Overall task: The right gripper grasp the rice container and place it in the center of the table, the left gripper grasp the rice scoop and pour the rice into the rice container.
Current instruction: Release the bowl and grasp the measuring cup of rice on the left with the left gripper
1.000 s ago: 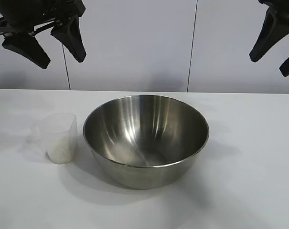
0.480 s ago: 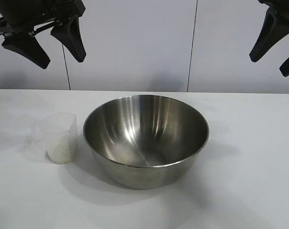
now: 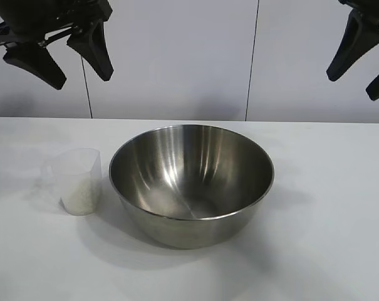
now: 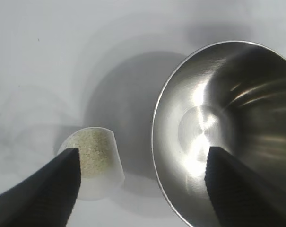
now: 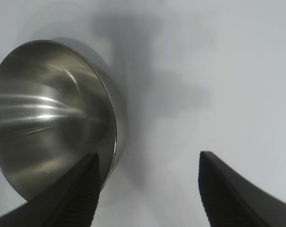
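Rice container (image 3: 192, 183) near the middle of the table (image 3: 327, 238), empty; steel, stiff, likely slippery, best pinched at the thin rim. Just left: rice scoop (image 3: 76, 180), light plastic, rice (image 4: 91, 150) inside, rim for gripping. Farther, high above: left gripper (image 3: 57, 58) and right gripper (image 3: 358, 70), both spread, holding nothing.

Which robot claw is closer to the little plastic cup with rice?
Left. The left gripper hangs high above the rice scoop, open. The right gripper hangs far across, beyond the rice container.
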